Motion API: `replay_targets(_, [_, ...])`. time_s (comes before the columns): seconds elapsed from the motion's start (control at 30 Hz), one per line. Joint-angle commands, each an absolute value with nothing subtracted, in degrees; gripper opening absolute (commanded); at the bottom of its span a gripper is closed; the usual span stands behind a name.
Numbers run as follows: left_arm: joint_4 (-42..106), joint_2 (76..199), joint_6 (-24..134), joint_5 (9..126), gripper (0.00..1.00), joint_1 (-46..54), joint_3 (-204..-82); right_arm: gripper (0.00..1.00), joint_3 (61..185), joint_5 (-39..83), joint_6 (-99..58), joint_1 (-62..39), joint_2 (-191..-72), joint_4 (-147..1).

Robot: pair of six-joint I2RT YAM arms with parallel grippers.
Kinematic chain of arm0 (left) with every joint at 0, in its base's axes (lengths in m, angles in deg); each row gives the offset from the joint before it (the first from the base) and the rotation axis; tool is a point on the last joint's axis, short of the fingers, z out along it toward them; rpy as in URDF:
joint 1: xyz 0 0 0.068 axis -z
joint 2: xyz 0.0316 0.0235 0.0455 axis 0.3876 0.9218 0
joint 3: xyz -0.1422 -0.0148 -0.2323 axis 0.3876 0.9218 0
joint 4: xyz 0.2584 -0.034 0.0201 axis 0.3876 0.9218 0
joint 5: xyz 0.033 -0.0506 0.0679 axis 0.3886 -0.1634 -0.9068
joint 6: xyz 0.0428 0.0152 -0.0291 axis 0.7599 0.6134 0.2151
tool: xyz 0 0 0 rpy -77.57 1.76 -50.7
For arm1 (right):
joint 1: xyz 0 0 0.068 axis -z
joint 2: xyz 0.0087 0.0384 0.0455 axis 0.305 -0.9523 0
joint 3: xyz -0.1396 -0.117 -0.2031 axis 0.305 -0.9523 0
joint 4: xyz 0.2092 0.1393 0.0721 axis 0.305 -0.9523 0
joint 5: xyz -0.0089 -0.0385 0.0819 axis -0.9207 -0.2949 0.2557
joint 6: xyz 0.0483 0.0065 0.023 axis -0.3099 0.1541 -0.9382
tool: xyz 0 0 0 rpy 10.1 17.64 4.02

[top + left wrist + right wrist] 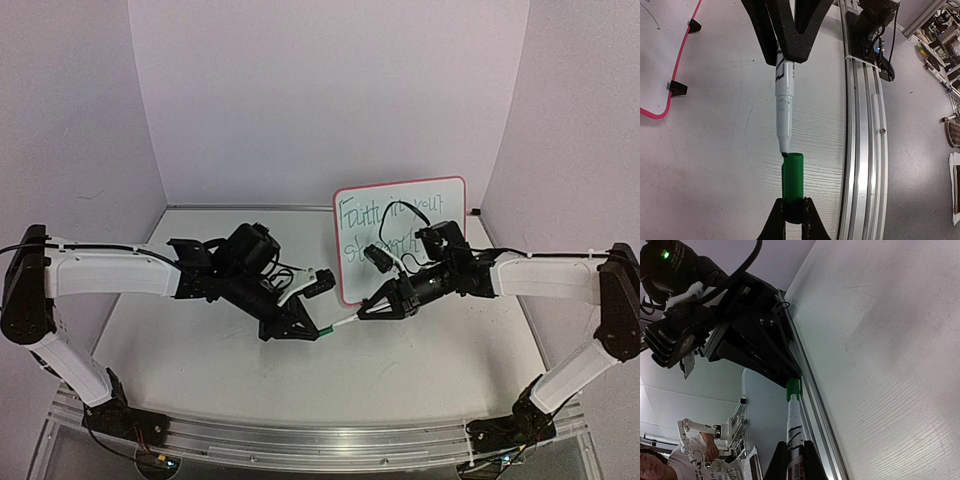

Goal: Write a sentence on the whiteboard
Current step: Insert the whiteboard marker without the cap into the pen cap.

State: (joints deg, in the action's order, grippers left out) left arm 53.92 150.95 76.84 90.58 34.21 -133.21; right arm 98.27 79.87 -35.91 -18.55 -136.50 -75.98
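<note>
On my left, the left gripper (312, 328) is clenched on the green cap (323, 328), low over the table (200, 370). There is bare tabletop to its left and forward to the aluminium rail (320, 440) along the near edge. In the left wrist view the cap's open mouth meets the dark tip of the marker (783, 95), which sits a little off to one side. The right gripper (368, 312) grasps the marker's white barrel tightly and points it leftward. Just behind both grippers the whiteboard (400, 184) stands upright, right of centre and near the back wall (320, 100), its pink lower-left corner close to the fingers. The sentence (385, 215), in green, is partly hidden by the right arm.
</note>
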Motion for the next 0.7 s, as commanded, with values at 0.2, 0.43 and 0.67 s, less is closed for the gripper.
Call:
replay_targets(0.2, [51.15,148.17,76.46,89.77,0.00,34.58,-132.96,0.00,97.19,77.98,-36.59,-18.98,-132.20,-73.93])
replay_targets(0.43, [51.51,148.34,76.71,89.49,0.00,34.58,-132.81,0.00,96.77,72.98,-37.40,-18.83,-128.26,-73.95])
replay_targets(0.67, [50.58,147.20,76.26,89.50,0.00,34.58,-132.48,0.00,96.09,75.14,-38.07,-18.63,-128.90,-73.97])
